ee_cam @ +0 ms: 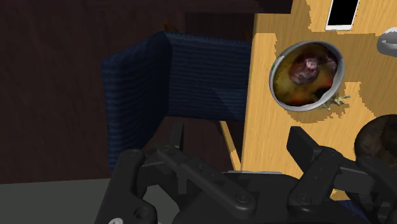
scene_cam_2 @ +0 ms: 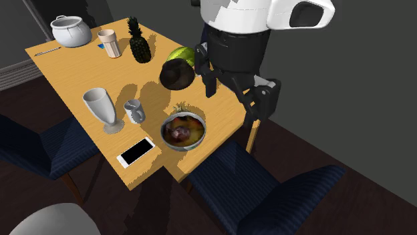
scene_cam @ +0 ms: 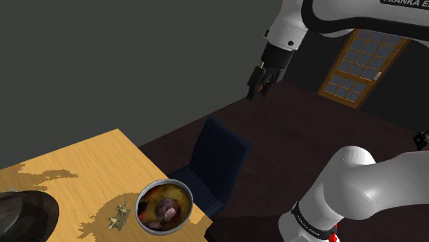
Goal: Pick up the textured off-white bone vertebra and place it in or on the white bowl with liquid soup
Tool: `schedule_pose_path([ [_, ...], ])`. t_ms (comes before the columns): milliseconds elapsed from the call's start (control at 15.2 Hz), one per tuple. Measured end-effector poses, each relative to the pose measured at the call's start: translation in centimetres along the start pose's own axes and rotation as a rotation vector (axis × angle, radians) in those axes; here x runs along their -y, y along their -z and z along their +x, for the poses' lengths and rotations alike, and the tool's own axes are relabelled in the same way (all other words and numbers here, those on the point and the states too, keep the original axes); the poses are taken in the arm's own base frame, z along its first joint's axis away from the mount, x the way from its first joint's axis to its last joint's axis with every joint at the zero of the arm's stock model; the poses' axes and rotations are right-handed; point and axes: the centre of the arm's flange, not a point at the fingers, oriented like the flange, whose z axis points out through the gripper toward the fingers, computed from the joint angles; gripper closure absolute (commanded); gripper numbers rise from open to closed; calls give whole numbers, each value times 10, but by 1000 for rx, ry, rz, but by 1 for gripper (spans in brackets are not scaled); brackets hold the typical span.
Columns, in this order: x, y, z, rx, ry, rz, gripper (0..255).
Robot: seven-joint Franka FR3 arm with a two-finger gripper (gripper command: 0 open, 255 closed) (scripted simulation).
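Note:
The small, knobbly off-white vertebra (scene_cam: 119,217) lies on the wooden table (scene_cam: 89,165), close beside the soup bowl (scene_cam: 163,206). The bowl has a pale rim and holds brown and yellow soup. In the second exterior view the vertebra (scene_cam_2: 184,107) sits on the far side of the bowl (scene_cam_2: 182,131). My gripper (scene_cam: 256,87) hangs high in the air beyond the table's edge, above the blue chair. In the wrist view its black fingers (ee_cam: 176,137) stand apart around nothing, well away from the bowl (ee_cam: 307,75) and the vertebra (ee_cam: 338,102).
A blue chair (scene_cam: 216,161) stands tucked at the table edge beside the bowl. A dark round object (scene_cam_2: 177,74), a goblet (scene_cam_2: 102,109), a small cup (scene_cam_2: 134,111) and a phone (scene_cam_2: 136,151) surround the bowl. Farther back are a pineapple (scene_cam_2: 139,41) and a pot (scene_cam_2: 70,31).

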Motion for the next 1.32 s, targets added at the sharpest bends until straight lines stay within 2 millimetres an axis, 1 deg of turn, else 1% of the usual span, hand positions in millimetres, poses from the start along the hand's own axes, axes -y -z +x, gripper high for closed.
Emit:
schedule_pose_path([
  [66,0,0,0,0,0,0,0],
  [198,12,-11,2,0,-4,-6,0],
  [264,22,-17,4,-1,-7,-11,0],
  [594,73,-61,13,-3,-25,-37,0],
  [792,102,-86,24,-5,-36,-53,0],
  [1056,143,-125,33,-8,-52,-74,0],
  [1254,174,-153,41,-10,-63,-89,0],
  [1320,182,-160,45,-11,-67,-95,0],
])
